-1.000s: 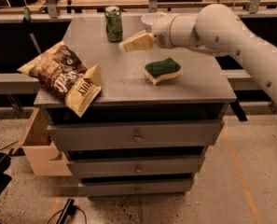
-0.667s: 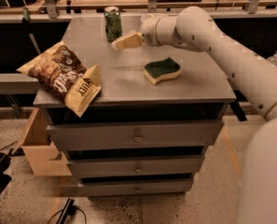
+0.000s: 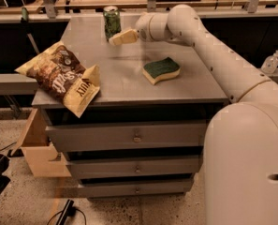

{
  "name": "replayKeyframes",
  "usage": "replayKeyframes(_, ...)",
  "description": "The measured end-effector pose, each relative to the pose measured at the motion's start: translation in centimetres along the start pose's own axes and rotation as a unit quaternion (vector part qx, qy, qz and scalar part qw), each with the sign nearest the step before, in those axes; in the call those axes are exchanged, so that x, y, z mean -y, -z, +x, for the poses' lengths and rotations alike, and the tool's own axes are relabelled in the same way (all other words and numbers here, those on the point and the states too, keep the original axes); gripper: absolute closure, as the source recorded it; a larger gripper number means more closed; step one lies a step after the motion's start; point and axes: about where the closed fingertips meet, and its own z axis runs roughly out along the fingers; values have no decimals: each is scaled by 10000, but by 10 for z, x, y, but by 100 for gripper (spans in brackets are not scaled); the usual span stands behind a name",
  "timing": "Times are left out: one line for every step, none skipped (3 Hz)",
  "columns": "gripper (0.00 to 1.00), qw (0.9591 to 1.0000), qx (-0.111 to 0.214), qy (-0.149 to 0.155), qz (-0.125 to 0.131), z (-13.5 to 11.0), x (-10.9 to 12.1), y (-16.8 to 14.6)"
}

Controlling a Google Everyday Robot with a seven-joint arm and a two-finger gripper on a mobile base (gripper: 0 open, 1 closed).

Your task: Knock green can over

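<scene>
The green can [image 3: 112, 22] stands upright near the far edge of the grey cabinet top [image 3: 124, 83], dark green with a silver rim. My gripper [image 3: 122, 37] reaches in from the right on the white arm and its tip sits just right of and in front of the can's base, very close to it. I cannot tell whether it touches the can.
A green-and-yellow sponge [image 3: 161, 70] lies right of centre on the top. A brown chip bag [image 3: 62, 78] lies at the front left, overhanging the edge. A wooden box [image 3: 35, 144] stands on the floor at the left. A shelf with clutter runs behind the cabinet.
My gripper has moved left and farther back toward the can, from a short way right of it to right beside its base. The can still stands upright.
</scene>
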Motion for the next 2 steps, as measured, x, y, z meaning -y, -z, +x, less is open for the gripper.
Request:
replayKeyframes(0,10000,61,-62,-38,-1,-3,-3)
replayKeyframes(0,9986,426,-302,-29,-12,-2,-16)
